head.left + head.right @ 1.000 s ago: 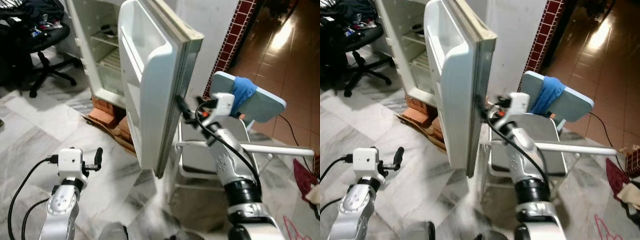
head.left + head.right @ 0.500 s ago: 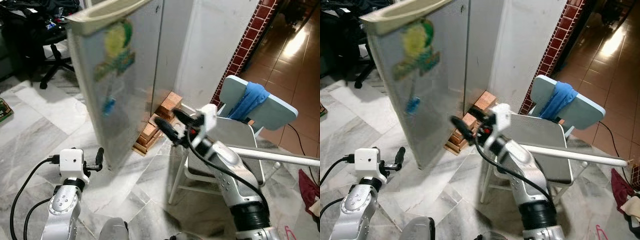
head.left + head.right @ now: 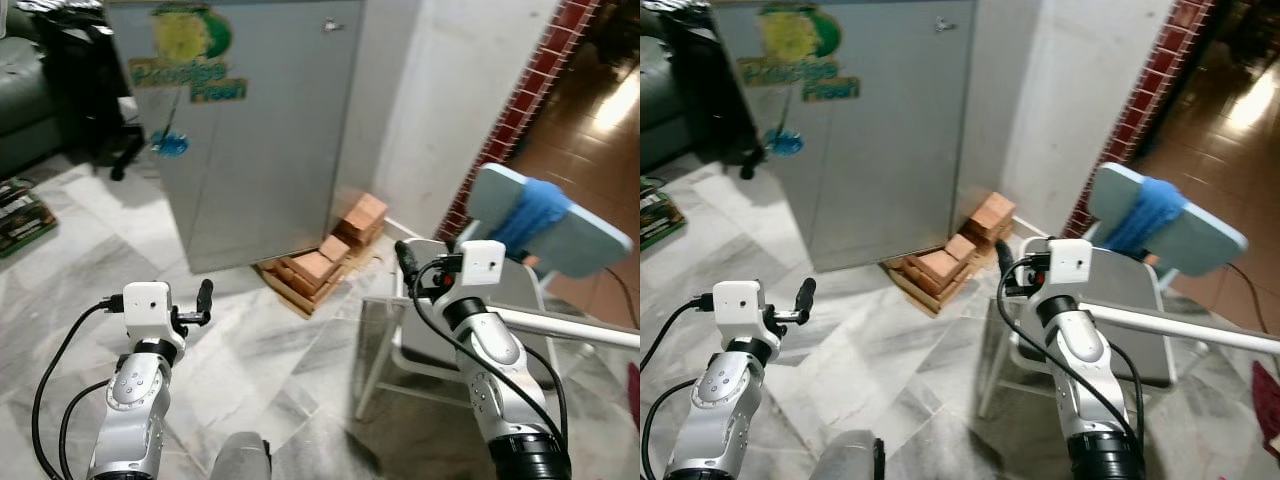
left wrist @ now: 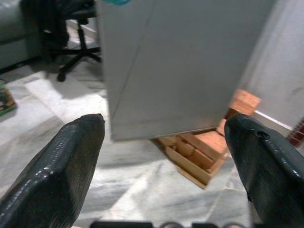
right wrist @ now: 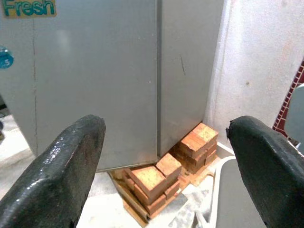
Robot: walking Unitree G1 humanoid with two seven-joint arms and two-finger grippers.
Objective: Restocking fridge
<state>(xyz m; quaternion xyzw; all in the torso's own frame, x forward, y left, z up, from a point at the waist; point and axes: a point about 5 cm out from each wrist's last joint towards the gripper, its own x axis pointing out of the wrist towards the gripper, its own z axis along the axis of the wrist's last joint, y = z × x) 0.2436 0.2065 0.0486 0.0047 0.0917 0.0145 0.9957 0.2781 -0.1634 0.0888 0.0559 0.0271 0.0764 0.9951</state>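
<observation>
Fridge [image 3: 262, 130]: It is standing in front of me with its grey door lying flat across the front; a yellow and green "Fresh" sticker [image 3: 190, 50] is showing on the upper part of the door, with a small blue mark [image 3: 171, 145] below it.
Bricks [image 3: 335, 255]: Reddish bricks are lying stacked at the foot of the fridge, at its corner by the white wall [image 3: 470, 100]; some are sitting on a low brown frame on the marble floor [image 3: 90, 250].
Left pincer [image 3: 204, 296]: I am holding it low over the floor, well apart from the fridge, pointing toward the door. In the wrist view my two black fingers [image 4: 57, 175] are standing wide apart with nothing between them, framing the door's lower edge and the bricks.
Right pincer [image 3: 404, 258]: I am holding it up beside the chair [image 3: 560, 235], aimed toward the bricks and the fridge corner, touching nothing. In its wrist view the fingers [image 5: 61, 171] are spread wide apart and gripping nothing.
Chair: A pale folding chair is standing to my right, near the brick-red tiled wall strip, with a blue cloth [image 3: 530, 215] draped over its back; my right forearm is crossing in front of its seat.
Far left: An office chair's black base [image 4: 78, 59] is showing past the fridge.
</observation>
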